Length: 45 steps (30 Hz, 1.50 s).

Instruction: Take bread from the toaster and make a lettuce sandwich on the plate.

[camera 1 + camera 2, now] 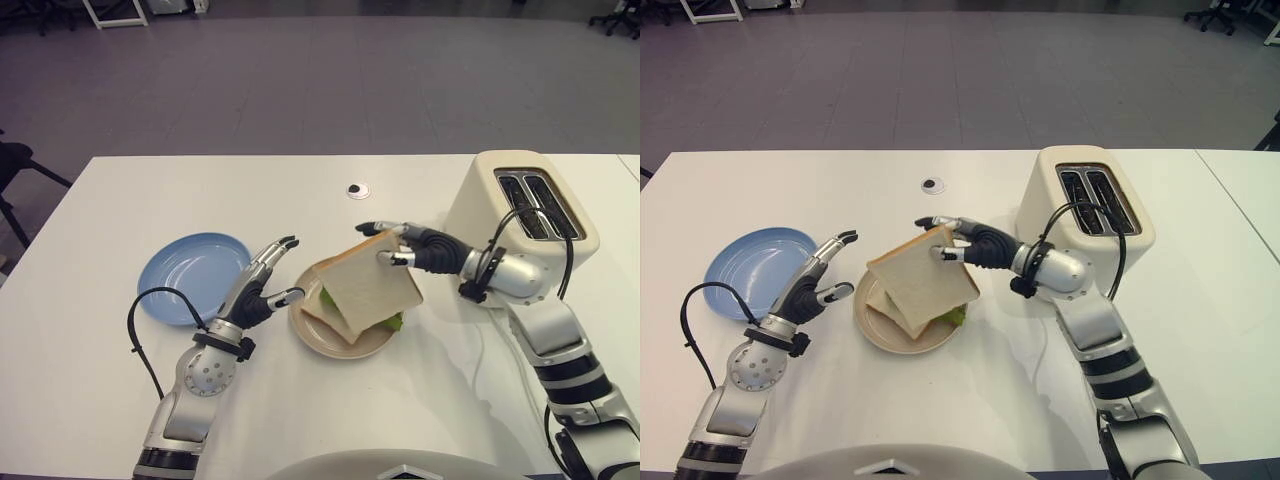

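Two hands in play: one idle, one loaded; entries run from the near table edge outward.
Table (90,400): white top that bears every item listed.
Left hand (255,292): nearest item, raised just left of the tan plate, fingers together and pointing forward and to the right, thumb apart, holding nothing. Judged to be parked there ready to steady the plate or the stack if it slides.
Tan plate (372,346): small and round, in front of the robot at centre. It is the assembly site, within reach of both hands.
Bottom slice (322,321): lies flat on the tan plate as the base layer.
Lettuce (394,322): green leaf on the bottom slice, peeping out at the right edge and at the left under the upper bread.
Top slice (368,286): white bread, tilted, its low edge down on the stack and its high far edge lifted. Judged to be the closing layer, hinged down so that it lands square over the lettuce.
Right hand (420,248): reaches in from the toaster side, fingertips pinched on the raised far edge of the top slice. The edge grip keeps the fingers out from under the bread as it settles.
Blue plate (185,272): left of the tan plate and apart from it, bare.
Toaster (478,205): cream, at the right behind the right forearm. Its slots (536,205) look dark with no bread standing out.
Small round disc (358,189): farthest, set in the tabletop behind the plates.
Stage, as judged: last step, lowering and releasing.
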Each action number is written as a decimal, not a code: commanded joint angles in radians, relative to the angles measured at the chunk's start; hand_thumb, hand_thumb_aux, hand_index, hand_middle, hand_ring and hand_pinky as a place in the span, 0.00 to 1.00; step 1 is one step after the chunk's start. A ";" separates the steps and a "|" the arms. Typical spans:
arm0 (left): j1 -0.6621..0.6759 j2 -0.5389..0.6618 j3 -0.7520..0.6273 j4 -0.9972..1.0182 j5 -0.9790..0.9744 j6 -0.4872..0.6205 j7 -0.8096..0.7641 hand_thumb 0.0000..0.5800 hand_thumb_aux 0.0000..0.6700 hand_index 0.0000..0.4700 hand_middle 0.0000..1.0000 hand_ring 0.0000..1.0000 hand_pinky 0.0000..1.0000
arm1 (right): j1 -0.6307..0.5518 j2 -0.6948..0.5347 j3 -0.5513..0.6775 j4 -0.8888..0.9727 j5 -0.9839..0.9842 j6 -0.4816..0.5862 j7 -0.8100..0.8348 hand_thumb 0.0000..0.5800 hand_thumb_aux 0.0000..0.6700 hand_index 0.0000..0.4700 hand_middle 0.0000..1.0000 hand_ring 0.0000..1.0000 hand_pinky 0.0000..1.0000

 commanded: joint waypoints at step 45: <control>0.203 0.194 0.031 -0.318 -0.189 -0.097 -0.308 0.00 0.00 0.00 0.00 0.00 0.00 | 0.188 -0.192 -0.154 -0.145 -0.140 -0.487 0.013 0.00 0.00 0.00 0.00 0.00 0.00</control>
